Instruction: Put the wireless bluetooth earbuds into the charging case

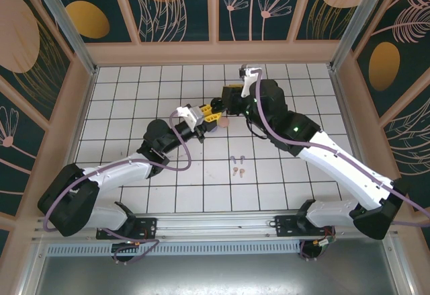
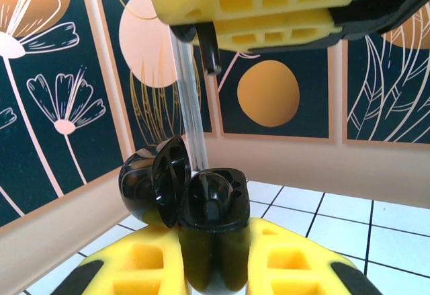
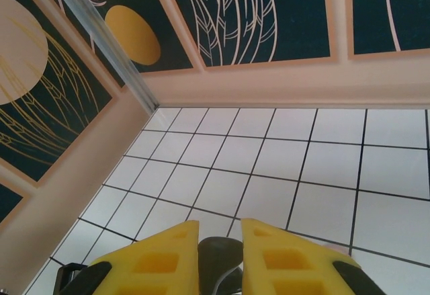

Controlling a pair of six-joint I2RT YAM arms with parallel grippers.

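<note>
- Earbud in hand: the small black stemmed plastic earbud [image 2: 209, 50] pokes stem-down from the right gripper [image 3: 215, 258], whose yellow fingers pinch it in a narrow hold.
- Just beneath it, not touching, we see the glossy black plastic charging case [image 2: 211, 221]. Its hinged lid [image 2: 164, 181] is swung open to the left. The left gripper [image 2: 213, 258] clamps the case upright above the white tiled table [image 1: 134, 107].
- We judge the step in hand to be the insertion. We would line the stem up over the open well, keep it plumb, lower it slowly, and let go only once the bud seats. The left arm should hold the case steady throughout.
- A tilted stem could catch the rim or push the case askew in its grip.
- Two more tiny pairs, a lavender pair [image 1: 235, 158] and a pale pink pair [image 1: 238, 171], lie on the tiles nearer the arm bases, well apart from the case.
- We can read no brand, label or lettering on the case, the bud or the fingers.
</note>
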